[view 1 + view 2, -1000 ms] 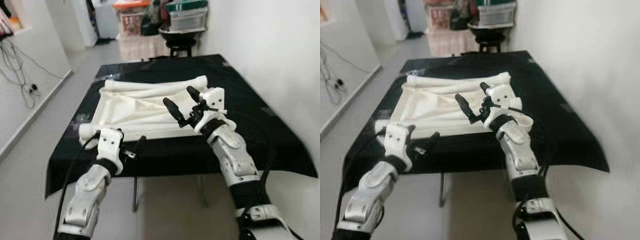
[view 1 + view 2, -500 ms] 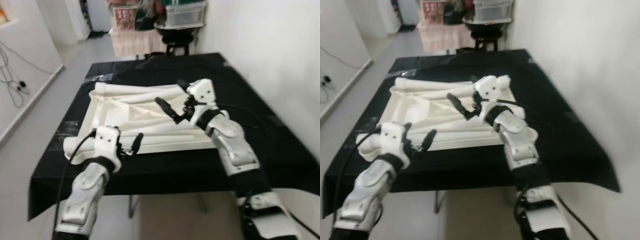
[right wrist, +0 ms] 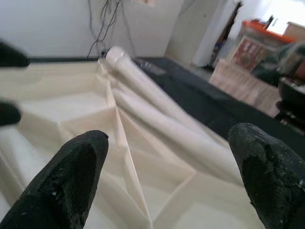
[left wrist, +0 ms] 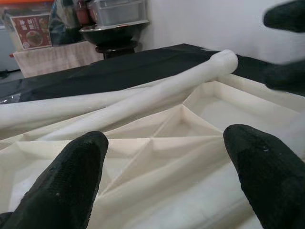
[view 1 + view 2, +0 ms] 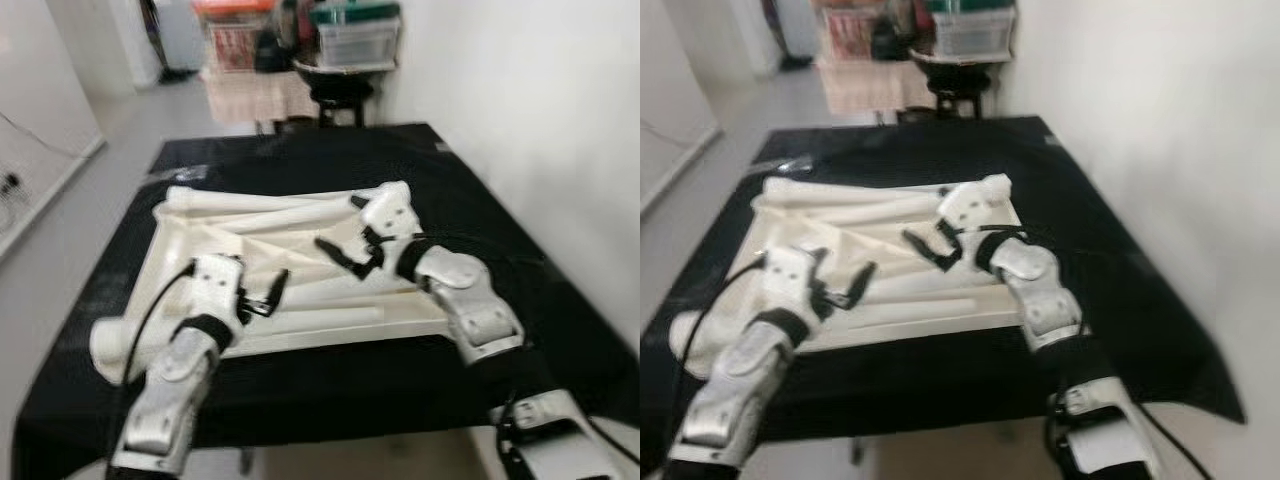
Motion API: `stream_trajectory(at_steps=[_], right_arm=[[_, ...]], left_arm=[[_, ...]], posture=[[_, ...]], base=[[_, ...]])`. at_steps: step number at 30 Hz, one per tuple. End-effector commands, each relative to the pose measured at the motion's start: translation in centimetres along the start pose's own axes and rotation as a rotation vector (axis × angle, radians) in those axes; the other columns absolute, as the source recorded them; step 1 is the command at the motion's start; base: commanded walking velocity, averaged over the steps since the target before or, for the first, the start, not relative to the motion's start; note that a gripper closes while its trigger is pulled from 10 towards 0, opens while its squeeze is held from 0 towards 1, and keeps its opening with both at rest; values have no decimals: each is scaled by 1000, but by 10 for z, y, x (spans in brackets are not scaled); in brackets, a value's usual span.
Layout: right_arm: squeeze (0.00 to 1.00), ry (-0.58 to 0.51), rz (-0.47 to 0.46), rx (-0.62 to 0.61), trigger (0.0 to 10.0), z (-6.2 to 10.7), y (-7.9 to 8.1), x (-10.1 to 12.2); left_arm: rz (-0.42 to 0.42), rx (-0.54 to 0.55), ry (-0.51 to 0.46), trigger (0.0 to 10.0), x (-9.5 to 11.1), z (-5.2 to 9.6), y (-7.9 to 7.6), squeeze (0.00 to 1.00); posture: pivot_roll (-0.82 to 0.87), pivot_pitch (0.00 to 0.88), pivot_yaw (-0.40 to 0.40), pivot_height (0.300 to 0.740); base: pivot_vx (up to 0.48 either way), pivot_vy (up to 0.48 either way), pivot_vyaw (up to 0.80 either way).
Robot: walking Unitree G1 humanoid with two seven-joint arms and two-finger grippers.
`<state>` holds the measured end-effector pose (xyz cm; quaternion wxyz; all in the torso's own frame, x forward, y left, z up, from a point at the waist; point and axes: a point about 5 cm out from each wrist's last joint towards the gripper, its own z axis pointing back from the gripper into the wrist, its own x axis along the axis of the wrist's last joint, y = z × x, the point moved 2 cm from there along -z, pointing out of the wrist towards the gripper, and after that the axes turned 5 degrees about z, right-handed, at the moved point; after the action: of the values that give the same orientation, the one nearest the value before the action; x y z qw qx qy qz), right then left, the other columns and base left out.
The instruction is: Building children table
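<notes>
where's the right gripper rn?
In the left eye view the right gripper hangs open over the middle of the upturned white tabletop on the black table, beside the loose white legs, with the left gripper nearer the robot.

A black-covered table carries the cream tabletop lying upside down.
</notes>
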<state>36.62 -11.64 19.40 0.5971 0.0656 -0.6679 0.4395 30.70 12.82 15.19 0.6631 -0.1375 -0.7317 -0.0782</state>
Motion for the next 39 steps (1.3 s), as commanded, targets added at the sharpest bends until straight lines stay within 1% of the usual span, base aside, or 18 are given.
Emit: stream_trajectory(at_steps=[1,4,7,8,14,15,18,20,21,24,25,27,30,31,34,35,37,39], right_arm=[[0,33,22,55,10000,4,5,-5],[0,47,61,95,10000,8,4,-3],[0,56,37,127,10000,9,5,-4],[0,85,92,160,10000,12,6,-6],[0,141,159,147,10000,13,-1,-8],[0,193,212,166,10000,15,-4,-9],[0,193,212,166,10000,15,-4,-9],[0,301,261,220,10000,19,-10,-11],[0,301,261,220,10000,19,-10,-11],[0,471,310,310,10000,15,-14,-15],[0,471,310,310,10000,15,-14,-15],[0,607,317,405,10000,14,-12,-23],[0,659,321,439,10000,14,-12,-27],[0,715,320,452,10000,13,-16,-29],[0,745,320,459,10000,12,-20,-29],[0,804,321,480,10000,11,-22,-34],[0,804,321,480,10000,11,-22,-34],[0,886,309,509,10000,9,-24,-40]], left_arm=[[10,1,25,10000,-4,1,-1,0],[10,0,40,10000,-6,3,-2,0],[7,5,42,10000,-6,4,-2,0],[18,29,43,10000,-7,4,0,0],[37,38,70,10000,-11,6,1,0],[52,29,82,10000,-13,8,0,0],[52,29,82,10000,-13,8,0,0],[71,-45,127,10000,-20,11,-9,0],[71,-45,127,10000,-20,11,-9,0],[82,-160,208,10000,-31,14,-23,0],[82,-160,208,10000,-31,14,-23,0],[78,-198,259,10000,-37,17,-27,0],[78,-211,278,10000,-39,18,-28,0],[79,-218,293,10000,-41,20,-29,0],[80,-220,300,10000,-42,21,-29,0],[84,-220,304,10000,-43,23,-30,0],[84,-220,304,10000,-43,23,-30,0],[92,-220,304,10000,-43,24,-31,0]], posture=[[-102,0,41,740],[-100,0,38,740],[-99,0,37,740],[-97,0,38,740],[-97,0,37,740],[-98,0,36,740],[-98,0,36,740],[-98,0,27,740],[-98,0,27,740],[-99,0,22,740],[-99,0,22,740],[-98,0,24,740],[-96,0,22,740],[-93,0,19,740],[-93,0,17,740],[-89,0,9,740],[-89,0,9,740],[-85,0,0,740]], base=[[0,0,0],[0,-246,0],[0,-460,0],[0,0,800],[0,0,533],[0,0,0],[0,0,0],[0,0,0],[0,0,0],[0,0,0],[0,0,0],[0,0,0],[0,0,0],[0,0,0],[0,0,0],[0,0,0],[0,0,0],[0,0,0]])
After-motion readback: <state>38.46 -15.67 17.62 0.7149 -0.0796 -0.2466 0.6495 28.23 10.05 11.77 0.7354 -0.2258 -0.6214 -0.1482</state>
